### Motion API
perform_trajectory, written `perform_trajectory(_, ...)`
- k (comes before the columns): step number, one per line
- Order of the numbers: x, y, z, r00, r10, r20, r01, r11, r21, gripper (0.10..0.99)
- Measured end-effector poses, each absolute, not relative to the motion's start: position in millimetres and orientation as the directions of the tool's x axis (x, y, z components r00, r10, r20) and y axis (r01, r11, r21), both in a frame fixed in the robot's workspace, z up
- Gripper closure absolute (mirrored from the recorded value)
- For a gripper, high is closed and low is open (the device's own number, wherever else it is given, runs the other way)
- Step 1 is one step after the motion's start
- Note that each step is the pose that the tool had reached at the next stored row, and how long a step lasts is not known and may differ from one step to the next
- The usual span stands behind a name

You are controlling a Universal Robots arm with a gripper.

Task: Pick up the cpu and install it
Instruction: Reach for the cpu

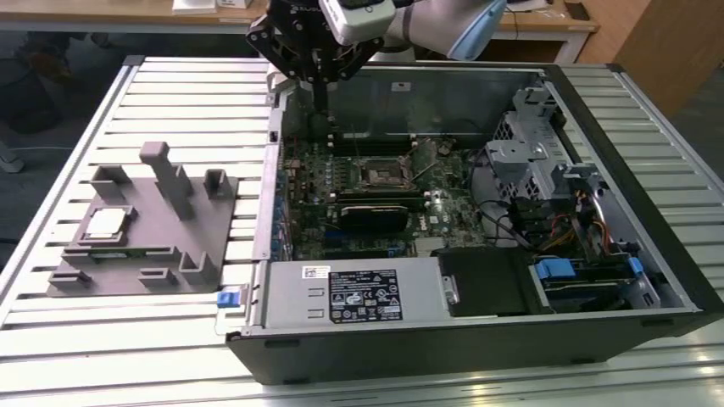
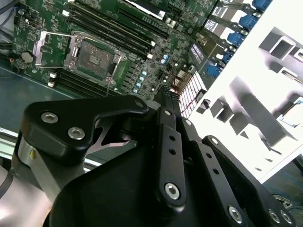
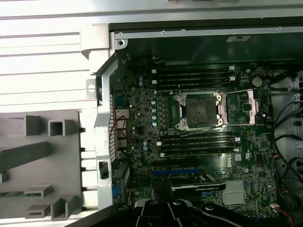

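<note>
The cpu (image 1: 105, 222), a small silvery-white square, lies in a recess of the grey tray (image 1: 158, 233) at the exterior view's left, outside the computer case. My gripper (image 1: 322, 108) hangs over the case's far left corner, well away from the cpu, fingers together and holding nothing. In the second wrist view its black fingers (image 2: 166, 97) close to a single tip above the motherboard edge. The black-framed socket (image 3: 202, 109) on the motherboard is empty, and its metal cover plate (image 3: 248, 101) is swung aside.
The open case (image 1: 679, 280) holds a labelled power supply (image 1: 356, 292), a metal drive cage (image 1: 531, 153) and loose cables (image 1: 565, 225). Upright posts (image 1: 169, 182) rise from the tray. Everything rests on a slatted metal table (image 1: 68, 144).
</note>
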State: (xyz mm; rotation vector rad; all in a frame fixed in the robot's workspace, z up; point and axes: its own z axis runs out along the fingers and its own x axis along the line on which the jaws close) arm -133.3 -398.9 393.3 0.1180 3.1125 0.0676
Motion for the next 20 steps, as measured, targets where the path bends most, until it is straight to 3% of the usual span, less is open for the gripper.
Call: perform_trajectory(20,-147,-399,393,-0.997,0.076,-0.024,0.075,0.996,0.044,0.980)
